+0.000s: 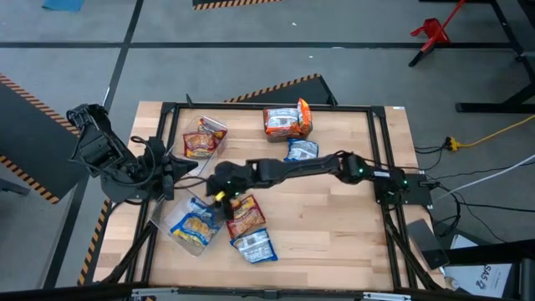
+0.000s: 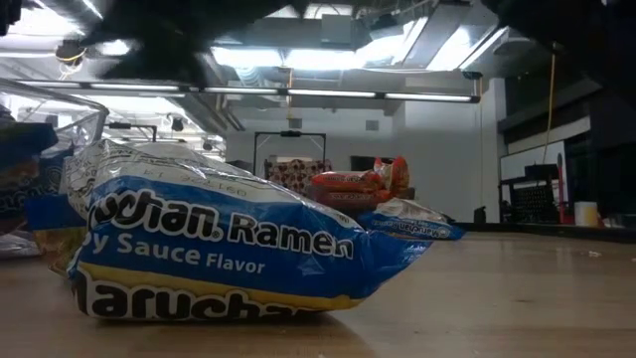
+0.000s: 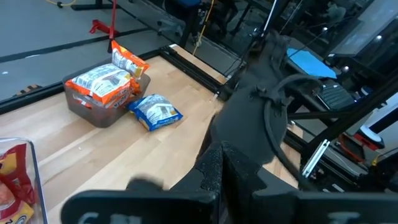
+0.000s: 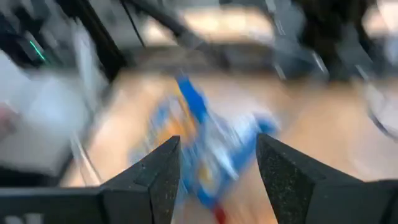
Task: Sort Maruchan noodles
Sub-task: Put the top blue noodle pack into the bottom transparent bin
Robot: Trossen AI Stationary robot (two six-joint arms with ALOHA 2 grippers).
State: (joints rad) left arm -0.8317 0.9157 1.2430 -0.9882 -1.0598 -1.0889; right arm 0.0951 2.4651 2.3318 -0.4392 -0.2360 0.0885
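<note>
My right gripper (image 1: 221, 194) reaches across the table to its left-middle and hangs by the clear bin (image 1: 191, 224) that holds blue packets. In the blurred right wrist view the gripper (image 4: 217, 146) is open, with a blue-and-white packet (image 4: 199, 118) showing between and beyond its fingers. An orange packet (image 1: 245, 216) and a blue-and-white one (image 1: 255, 247) lie flat near the table's near edge; the blue one fills the low view (image 2: 219, 249). Another blue packet (image 1: 301, 150) lies flat beside the orange-packet bin (image 1: 287, 119). My left gripper (image 1: 178, 167) waits at the table's left. My right gripper's open fingers (image 4: 158, 168) stand on either side of the blue packet in the blurred wrist view. Whether they touch it I cannot tell.
A third clear bin (image 1: 205, 138) with red-orange packets stands at the far left of the table. A black frame (image 1: 276, 106) runs round the table's edges. Bare wood (image 1: 334, 234) lies on the near right. My right arm (image 3: 261, 112) blocks part of the left wrist view.
</note>
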